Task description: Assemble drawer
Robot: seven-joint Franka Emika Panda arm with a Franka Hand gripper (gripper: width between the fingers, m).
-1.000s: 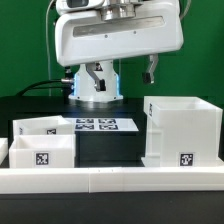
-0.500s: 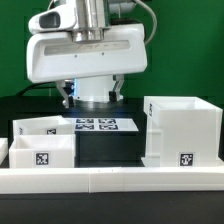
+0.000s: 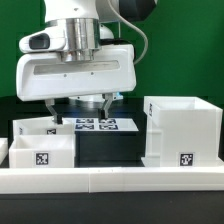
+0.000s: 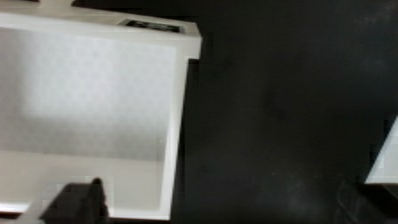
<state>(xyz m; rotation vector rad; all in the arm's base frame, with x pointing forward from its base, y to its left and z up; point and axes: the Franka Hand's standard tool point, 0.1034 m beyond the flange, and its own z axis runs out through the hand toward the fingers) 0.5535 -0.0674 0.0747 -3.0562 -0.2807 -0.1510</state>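
Observation:
The drawer's large white box housing [image 3: 182,130] stands upright at the exterior view's right, a tag on its front. Two smaller white trays lie at the left, the rear one [image 3: 33,127] behind the front one [image 3: 40,156], which carries a tag. My gripper [image 3: 80,113] hangs above the rear tray and the marker board, jaws wide apart and empty. In the wrist view a tray's open white inside [image 4: 89,110] fills one side, with one dark finger [image 4: 75,200] over its rim. The other finger is at the lower right corner there.
The marker board [image 3: 100,125] lies flat on the black table between the trays and the housing. A low white rail [image 3: 112,180] runs along the front edge. A white edge [image 4: 384,150] shows at the wrist view's border.
The gripper has moved toward the exterior view's left and down, from above the table's middle to over the rear tray. The drawer parts have not moved.

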